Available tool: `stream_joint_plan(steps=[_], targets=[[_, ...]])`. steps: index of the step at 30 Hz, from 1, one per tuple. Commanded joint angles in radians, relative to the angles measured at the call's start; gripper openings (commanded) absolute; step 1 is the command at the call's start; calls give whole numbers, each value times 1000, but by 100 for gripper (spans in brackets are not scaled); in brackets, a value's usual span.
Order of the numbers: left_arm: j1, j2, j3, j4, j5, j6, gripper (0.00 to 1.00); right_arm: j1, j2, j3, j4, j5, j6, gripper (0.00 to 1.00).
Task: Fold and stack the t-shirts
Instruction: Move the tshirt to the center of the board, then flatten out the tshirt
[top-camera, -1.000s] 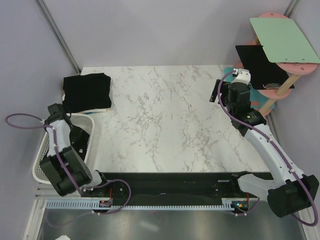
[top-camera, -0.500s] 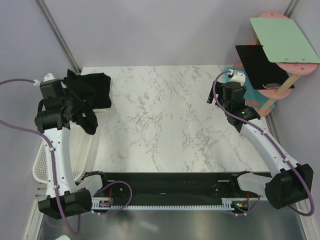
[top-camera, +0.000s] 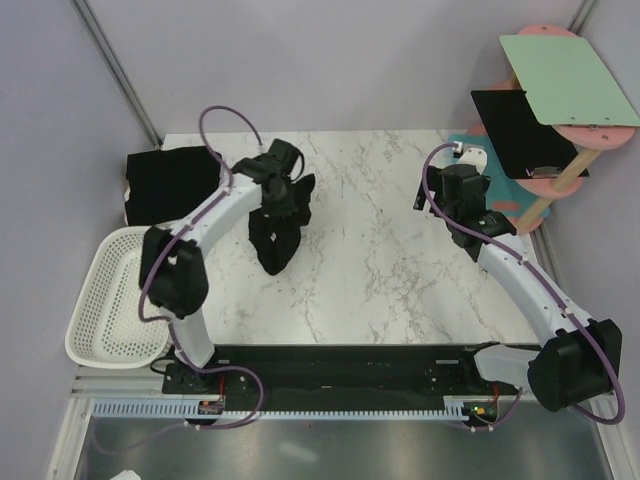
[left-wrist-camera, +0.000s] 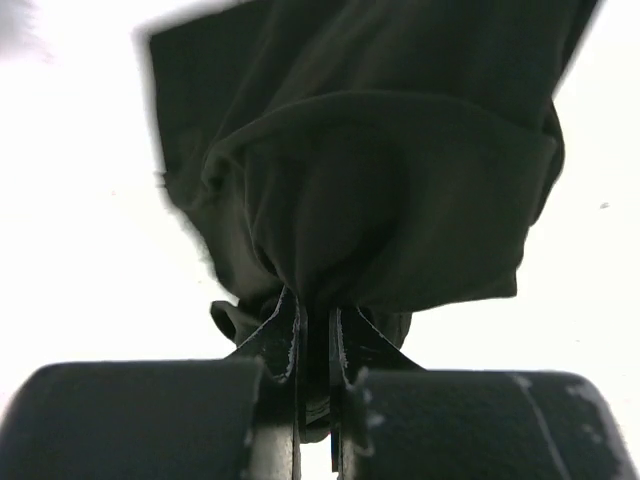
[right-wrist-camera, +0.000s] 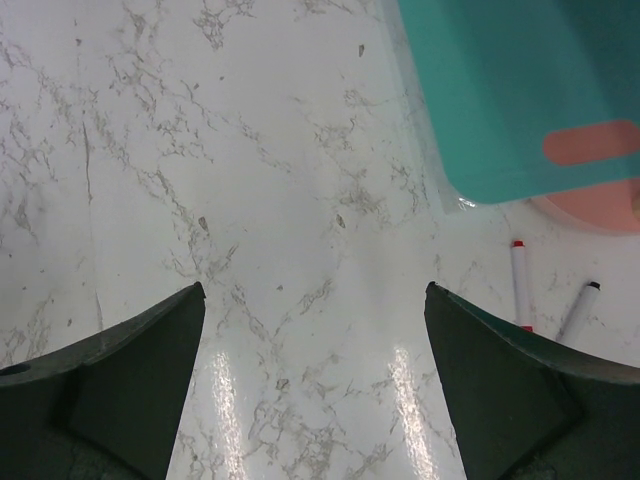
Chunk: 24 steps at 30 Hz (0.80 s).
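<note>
The left end effector (left-wrist-camera: 316, 325) grips a bunched black t-shirt (top-camera: 276, 238) over the desk (top-camera: 380, 260); the right end effector (right-wrist-camera: 314, 295) gapes empty.

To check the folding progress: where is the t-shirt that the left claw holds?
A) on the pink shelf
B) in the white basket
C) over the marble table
C: the left claw is shut on a bunched black t-shirt that hangs over the marble table, away from the white basket.

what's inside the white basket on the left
Only bare white mesh shows inside the basket; nothing visible lies in it. The left arm covers its right rim, hiding that strip.
</note>
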Motion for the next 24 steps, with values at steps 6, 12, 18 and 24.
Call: stream_joint_plan(steps=[6,12,18,24], targets=[[-239,419,389,4,33,-60,2,-1,6,-31,-18,-90,-20,98],[-296,421,448,1,29,-77,100,-2,-23,-58,-4,-219,-21,98],[-221,148,282,-6,-108,-31,100,12,10,-94,86,-414,31,97],[35,-63,95,-12,-5,-6,100,119,104,-81,148,-479,69,92]])
